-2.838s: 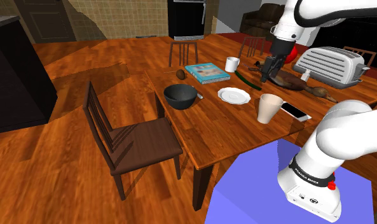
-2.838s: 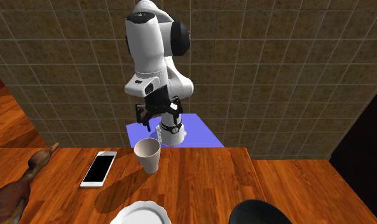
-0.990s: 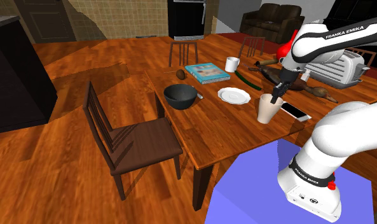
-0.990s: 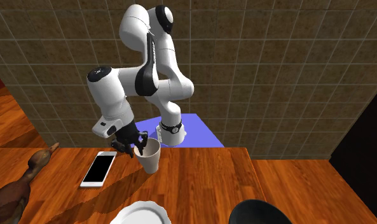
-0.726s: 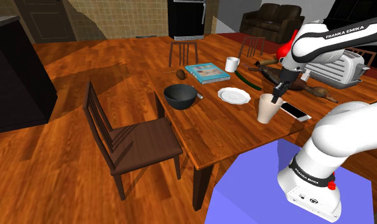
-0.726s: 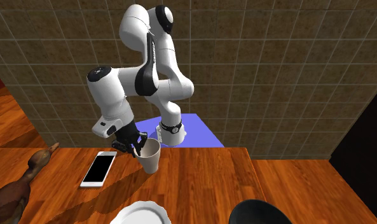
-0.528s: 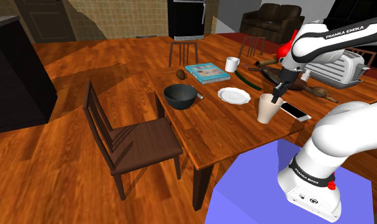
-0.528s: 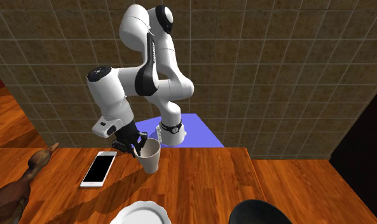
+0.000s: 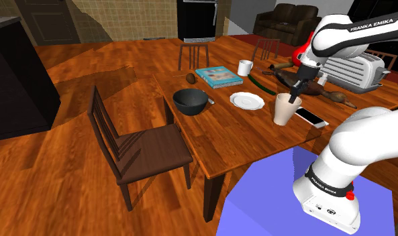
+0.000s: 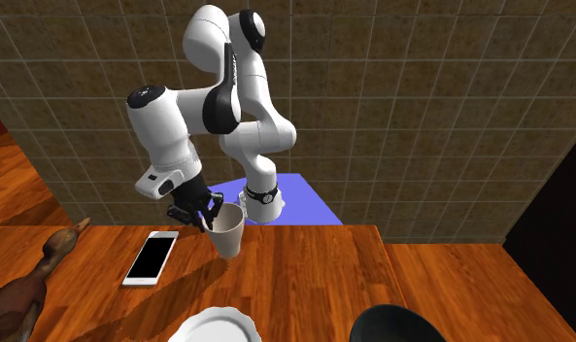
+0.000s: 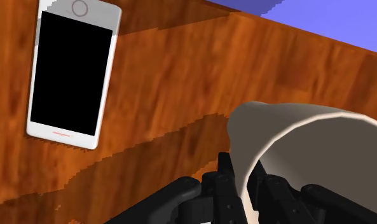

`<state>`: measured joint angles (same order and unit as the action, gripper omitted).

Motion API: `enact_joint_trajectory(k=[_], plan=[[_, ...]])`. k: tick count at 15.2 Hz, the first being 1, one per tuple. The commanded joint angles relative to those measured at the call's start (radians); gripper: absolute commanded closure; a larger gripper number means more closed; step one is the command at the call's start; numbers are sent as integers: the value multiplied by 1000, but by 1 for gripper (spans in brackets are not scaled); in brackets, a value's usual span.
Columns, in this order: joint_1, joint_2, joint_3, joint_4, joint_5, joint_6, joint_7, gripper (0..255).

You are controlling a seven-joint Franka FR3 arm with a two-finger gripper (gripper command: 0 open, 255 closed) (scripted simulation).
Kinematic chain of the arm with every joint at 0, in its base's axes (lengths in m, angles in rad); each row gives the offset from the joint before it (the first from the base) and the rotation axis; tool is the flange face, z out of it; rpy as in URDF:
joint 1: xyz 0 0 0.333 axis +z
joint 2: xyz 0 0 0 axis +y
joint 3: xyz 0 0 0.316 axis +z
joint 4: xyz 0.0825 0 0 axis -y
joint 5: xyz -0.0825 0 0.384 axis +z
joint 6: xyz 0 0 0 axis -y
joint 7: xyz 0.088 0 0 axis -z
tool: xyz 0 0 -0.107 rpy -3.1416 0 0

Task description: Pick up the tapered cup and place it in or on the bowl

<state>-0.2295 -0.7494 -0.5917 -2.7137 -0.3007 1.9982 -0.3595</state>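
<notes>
Shoulder view, left to right:
- A dark wooden chair point(image 9: 138, 144) stands on the floor at the left side of the table point(image 9: 239, 134).
- The dark bowl point(image 9: 190, 101) sits upright on the wooden top near the table's left edge.
- A white plate point(image 9: 247, 100) lies to the right of the bowl, apart from it.
- The beige tapered cup point(image 9: 283, 110) stands upright, mouth up, between the plate and a white phone point(image 9: 311, 118).
- The phone lies flat, screen up.
- The cup is well apart from the bowl, with the plate between them.
- A toaster point(image 9: 355, 70) is at the far right.

The gripper point(image 9: 296, 94) comes down from above onto the cup's rim on the phone side.

Wrist view: the fingers point(image 11: 226, 181) are closed on the cup wall, one inside the mouth and one outside, pinching the rim. I cannot tell whether the cup's base touches the wood.

Second exterior view: the gripper point(image 10: 210, 220) is at the cup's point(image 10: 228, 233) left rim. The phone point(image 10: 152, 256) lies further left on the table.
</notes>
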Motion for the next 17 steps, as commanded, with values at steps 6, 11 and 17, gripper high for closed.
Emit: enact_joint_trajectory(k=[6, 11, 17], plan=[[2, -39, 39, 70, 24, -109, 8, 255], [7, -53, 63, 127, 41, -180, 12, 255], [15, -60, 89, 201, 61, -260, 17, 255]])
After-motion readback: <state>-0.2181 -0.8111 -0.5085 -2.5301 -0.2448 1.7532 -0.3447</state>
